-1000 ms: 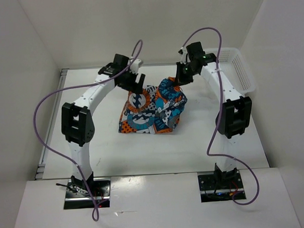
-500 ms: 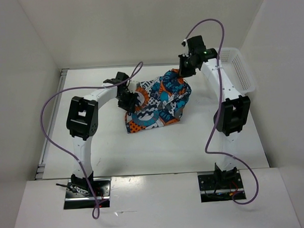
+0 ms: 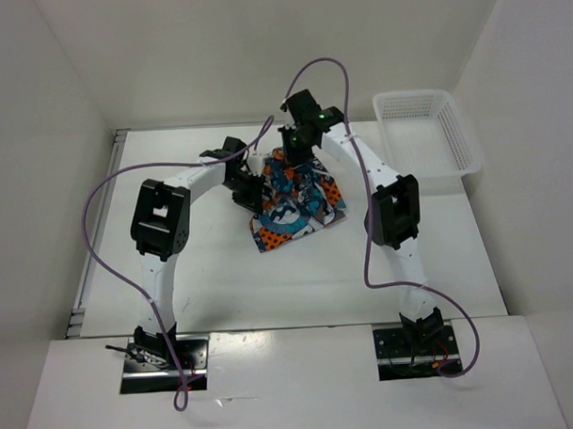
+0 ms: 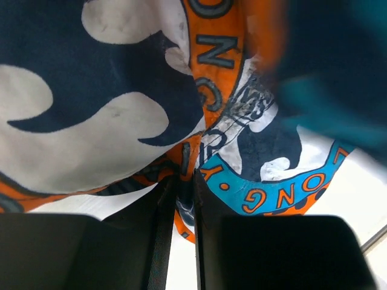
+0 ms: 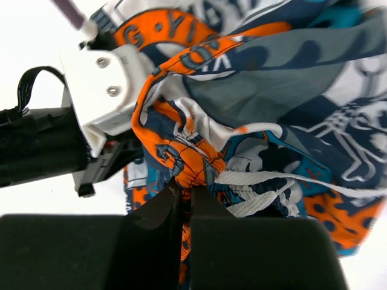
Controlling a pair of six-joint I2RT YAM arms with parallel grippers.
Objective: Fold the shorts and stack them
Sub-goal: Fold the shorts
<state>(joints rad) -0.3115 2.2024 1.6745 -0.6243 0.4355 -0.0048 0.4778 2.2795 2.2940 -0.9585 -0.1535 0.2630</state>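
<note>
the shorts (image 3: 300,203) lie crumpled in a small heap around the middle of the worktop (image 3: 223,273), a little toward its far side, with both arms reaching in over them. the near corner of the heap, orange with dots, rests flat on the worktop.

the left hand (image 3: 251,189) is at the left edge of the heap. in the left wrist view its fingers are drawn almost together, clamped on a thin fold of blue and orange fabric at the hem, with the rest of the print hanging just above them.

the right hand (image 3: 294,150) is at the far edge of the heap, just beside the left one. from the right wrist, its fingers are pressed together on a bunched orange seam of the shorts, and a white drawstring (image 5: 254,193) trails out to the right of that pinch. the white housing of the left hand shows close by on the left in that same view, touching the fabric.

a white mesh basket (image 3: 461,142) stands at the far right corner, well apart from the shorts.
</note>
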